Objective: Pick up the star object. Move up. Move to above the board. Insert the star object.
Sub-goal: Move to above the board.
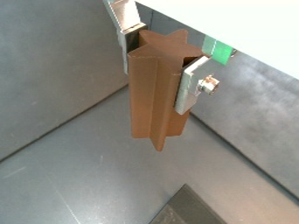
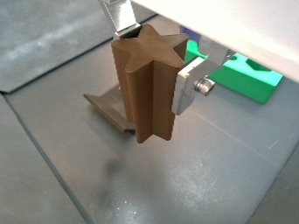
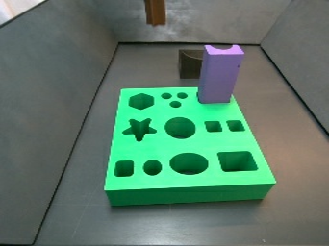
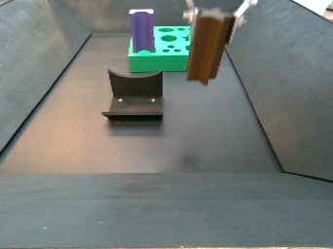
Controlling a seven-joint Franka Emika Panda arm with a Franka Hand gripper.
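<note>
Two flat silver fingers (image 2: 187,86) with dark pads clamp the tall, slim brown post with ridged star-profile sides, the star object (image 2: 146,87), in both wrist views; the gripper (image 1: 158,54) is closed on its upper part and the post hangs upright below it, well clear of the grey floor. In a side view the star object (image 4: 208,47) hangs in the air at the right of the enclosure, its lower end above the floor, with the gripper (image 4: 216,12) at the frame's upper edge. Below and to the left of it in that view, the dark L-shaped bracket on a base plate, the fixture (image 4: 134,95), stands on the floor. Farther back lies the large flat bright green slab with cut-out holes, the board (image 4: 166,53), apart from the post. A wide purple block with a notched top (image 3: 221,72) stands upright at the board's (image 3: 193,187) far edge. In the other side view only the lower end of the star object (image 3: 154,12) shows, high above the floor beyond the board.
</note>
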